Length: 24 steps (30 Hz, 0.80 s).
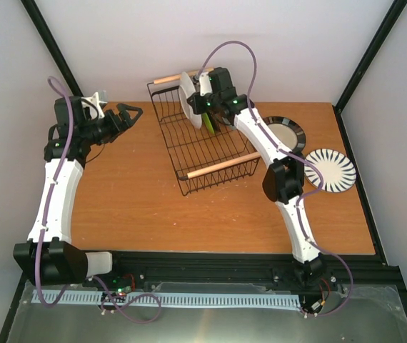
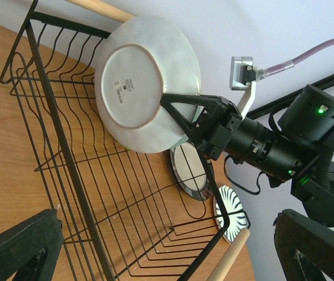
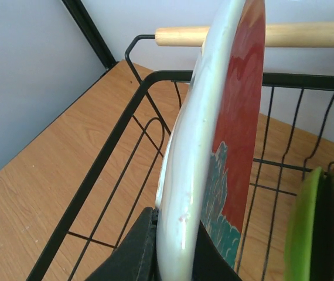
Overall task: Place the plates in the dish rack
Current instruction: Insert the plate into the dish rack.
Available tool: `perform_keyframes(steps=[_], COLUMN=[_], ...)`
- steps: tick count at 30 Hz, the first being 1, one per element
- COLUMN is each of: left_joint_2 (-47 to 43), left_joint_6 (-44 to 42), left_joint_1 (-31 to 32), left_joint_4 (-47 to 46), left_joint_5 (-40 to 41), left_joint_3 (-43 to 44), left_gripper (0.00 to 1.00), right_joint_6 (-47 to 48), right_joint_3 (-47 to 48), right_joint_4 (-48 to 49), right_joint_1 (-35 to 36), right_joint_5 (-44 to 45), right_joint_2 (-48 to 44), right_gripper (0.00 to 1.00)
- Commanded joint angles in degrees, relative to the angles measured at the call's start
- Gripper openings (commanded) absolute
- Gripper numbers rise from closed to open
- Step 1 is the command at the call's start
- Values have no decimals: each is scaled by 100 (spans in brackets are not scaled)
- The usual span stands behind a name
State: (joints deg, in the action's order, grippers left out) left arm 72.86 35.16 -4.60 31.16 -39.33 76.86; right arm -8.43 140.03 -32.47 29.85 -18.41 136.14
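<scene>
Right end effector (image 3: 176,252) pinches the red plate (image 3: 237,117) upright at the dish rack's (image 1: 203,175) far end; left end effector (image 1: 128,114) gapes wide.

Wooden table (image 1: 153,207) with black wire dish rack (image 1: 196,151), black-rimmed plate (image 1: 293,131) and striped plate (image 1: 330,170).

The red plate (image 3: 240,117) bears a teal flower; the green plate (image 3: 303,234) is lime, the dish rack (image 3: 307,80) black.
</scene>
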Motion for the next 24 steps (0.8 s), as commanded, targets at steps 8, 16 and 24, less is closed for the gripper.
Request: perform_keyframes(steps=[8, 16, 24], left_joint_2=[27, 143, 246], left_joint_6=[-356, -443, -461], left_joint_1=[-41, -41, -42], left_joint_4=[-11, 31, 51], left_joint_5=[54, 93, 109], left_joint_3=[105, 258, 347], left_gripper=[100, 100, 100], right_joint_6=[-82, 8, 108], right_joint_3=[499, 543, 459], right_joint_4=[1312, 1345, 1218], right_joint_1=[-29, -86, -178], right_joint_5=[-390, -413, -419], right_joint_2=[88, 226, 290], right_gripper=[3, 3, 3])
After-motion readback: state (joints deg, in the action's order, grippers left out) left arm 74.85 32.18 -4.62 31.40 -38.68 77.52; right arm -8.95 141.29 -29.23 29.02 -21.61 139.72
